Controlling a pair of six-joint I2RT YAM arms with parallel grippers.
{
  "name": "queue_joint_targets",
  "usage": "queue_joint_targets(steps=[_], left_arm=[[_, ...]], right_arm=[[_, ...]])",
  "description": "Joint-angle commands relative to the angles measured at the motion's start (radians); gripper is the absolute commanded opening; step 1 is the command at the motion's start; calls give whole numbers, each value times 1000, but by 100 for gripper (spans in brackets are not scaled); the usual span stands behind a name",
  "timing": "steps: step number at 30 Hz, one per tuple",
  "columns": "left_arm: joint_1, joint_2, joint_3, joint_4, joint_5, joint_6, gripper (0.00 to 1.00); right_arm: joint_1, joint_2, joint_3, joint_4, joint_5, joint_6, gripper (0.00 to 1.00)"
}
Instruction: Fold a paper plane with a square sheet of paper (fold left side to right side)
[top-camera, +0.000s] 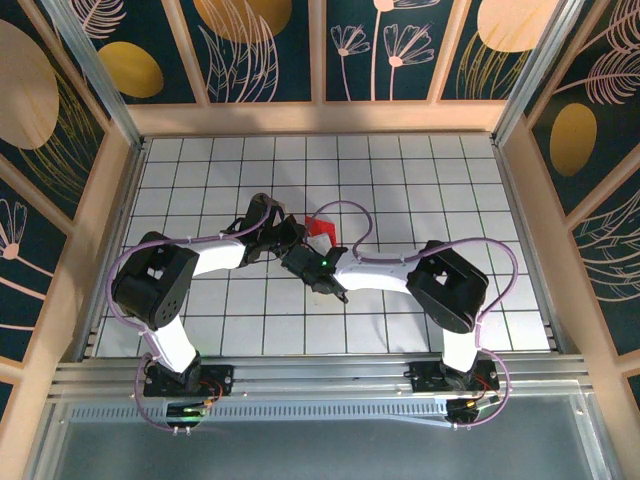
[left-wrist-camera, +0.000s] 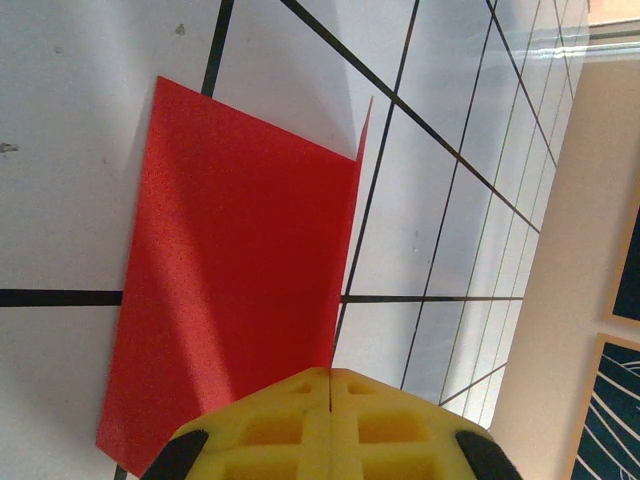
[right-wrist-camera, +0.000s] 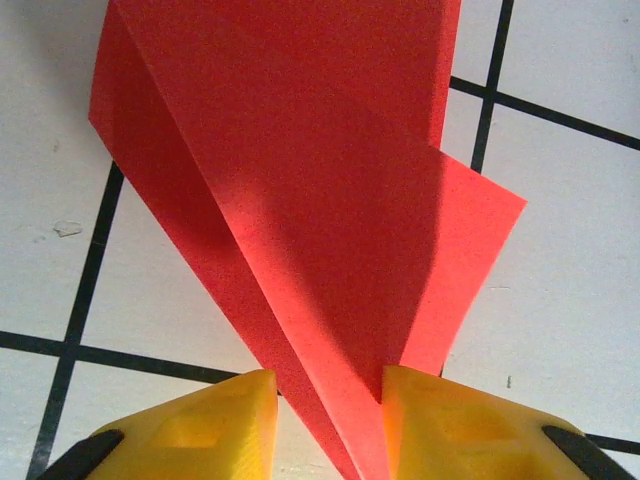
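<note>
At the bottom edge of the right wrist view, the right gripper (right-wrist-camera: 330, 425) is standing with its two yellow fingers (right-wrist-camera: 200, 430) spread apart. A raised ridge of the red sheet of paper (right-wrist-camera: 300, 150) is running down into the gap between them. A sliver of white is showing beside one finger, so nothing is being squeezed there yet.

Low in the left wrist view, the left gripper (left-wrist-camera: 328, 400) is showing its fingers pressed tightly together. The upright edge of the sheet is running down to their seam; that edge is most likely caught between them.

Beyond the fingers, the sheet is lying partly doubled over. One part is resting flat on the white tiled table (top-camera: 400, 180) and another flap is standing up from it.

Seen from overhead, the left arm (top-camera: 215, 258) and right arm (top-camera: 380, 270) are meeting at the middle of the frame. The red paper is peeking out just above where they meet. Dark floral wall panels (top-camera: 260, 45) are closing off the top of the frame.

Judging by this, a later fold is under way and not finished. The next move is likely calling for carrying the raised flap across until the edges are matching. After that, the crease would need pressing flat without dragging the thin sheet.
</note>
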Motion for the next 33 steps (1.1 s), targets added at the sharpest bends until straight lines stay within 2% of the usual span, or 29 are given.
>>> queue_joint_targets(steps=[1,7,26,30,33], left_arm=[[-6,-6,7,-31,0,-32,0],[-6,-8,10,-33,-1,-31,0],[-6,-13,7,-52,-14,-22,0],[-6,-16,9,-60,-18,-17,5],[-5,-27,18,-87,-25,8,12]], right_arm=[[-10,18,-18,17,56,-10,33],[-17,30,-17,26,71,-26,31],[-17,43,-32,37,47,-33,15],[-16,48,-34,42,36,-35,7],[-17,50,-33,42,32,-41,4]])
